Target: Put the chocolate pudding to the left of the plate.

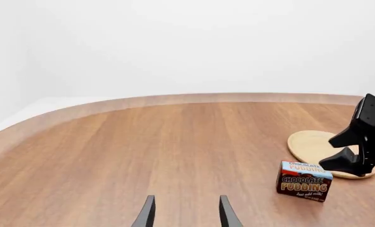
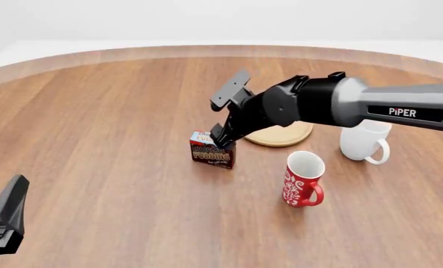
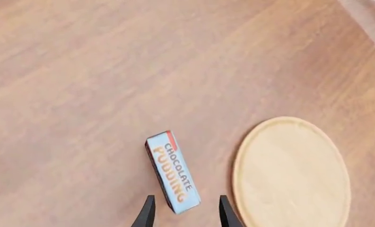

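Observation:
The chocolate pudding (image 2: 212, 152) is a small brown carton with a light blue top band. It stands upright on the table just left of the plate (image 2: 288, 135), a flat light-wood disc. My right gripper (image 2: 221, 135) hovers right above the carton's top, open, its fingers apart on either side and not touching it. In the right wrist view, the chocolate pudding (image 3: 172, 172) lies just beyond the fingertips (image 3: 148, 213), beside the plate (image 3: 291, 175). My left gripper (image 1: 186, 215) is open and empty near the front left, far from the carton (image 1: 304, 182).
A red patterned mug (image 2: 301, 178) stands in front of the plate, to the right of the carton. A white mug (image 2: 363, 140) stands right of the plate, partly under the right arm. The wooden table (image 2: 109, 111) stretches bare to the left.

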`<state>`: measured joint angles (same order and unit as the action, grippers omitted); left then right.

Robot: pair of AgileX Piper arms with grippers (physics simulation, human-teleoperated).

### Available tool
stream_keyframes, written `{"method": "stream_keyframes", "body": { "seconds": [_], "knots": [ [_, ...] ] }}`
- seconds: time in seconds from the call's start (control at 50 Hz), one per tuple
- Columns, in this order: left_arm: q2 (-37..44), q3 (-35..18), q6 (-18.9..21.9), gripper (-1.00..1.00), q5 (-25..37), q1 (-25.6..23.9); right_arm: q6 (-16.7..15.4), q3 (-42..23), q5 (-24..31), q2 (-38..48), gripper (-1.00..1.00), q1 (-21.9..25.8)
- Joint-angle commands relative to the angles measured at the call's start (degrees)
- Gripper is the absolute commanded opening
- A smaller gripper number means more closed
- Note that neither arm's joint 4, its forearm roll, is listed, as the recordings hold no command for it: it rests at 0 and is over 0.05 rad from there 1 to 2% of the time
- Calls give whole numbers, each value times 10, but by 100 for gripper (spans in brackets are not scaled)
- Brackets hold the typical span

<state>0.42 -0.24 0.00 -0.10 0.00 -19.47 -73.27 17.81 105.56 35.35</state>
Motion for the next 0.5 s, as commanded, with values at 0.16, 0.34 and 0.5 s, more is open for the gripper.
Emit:
{"method": "stream_keyframes", "body": {
  "seconds": [0.16,0.34,0.5],
  "knots": [
    [0,0,0,100,0,0,11,1,-12,21,100,12],
    [0,0,0,100,0,0,16,6,-18,26,100,15],
    [0,0,0,100,0,0,13,-2,-21,37,100,9]
  ]
}}
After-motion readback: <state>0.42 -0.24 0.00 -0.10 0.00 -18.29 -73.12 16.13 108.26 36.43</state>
